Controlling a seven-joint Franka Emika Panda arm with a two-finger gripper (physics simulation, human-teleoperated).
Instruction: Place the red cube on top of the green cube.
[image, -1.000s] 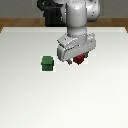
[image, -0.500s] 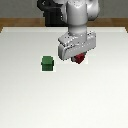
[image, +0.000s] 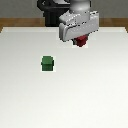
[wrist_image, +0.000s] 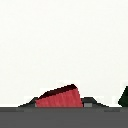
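**Red cube held, green cube off to the side**

White surface (image: 30, 100), dark backdrop behind. Jaws clamped on red cube (image: 81, 41), apparently lifted. Green cube (image: 47, 62) sits on the surface toward the exterior view's left and nearer the camera; carry goes that way.

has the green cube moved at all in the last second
No. The green cube sits at the same spot on the white table, equally far from the table's far edge in the exterior view. The end effector holds the red cube apart from it.
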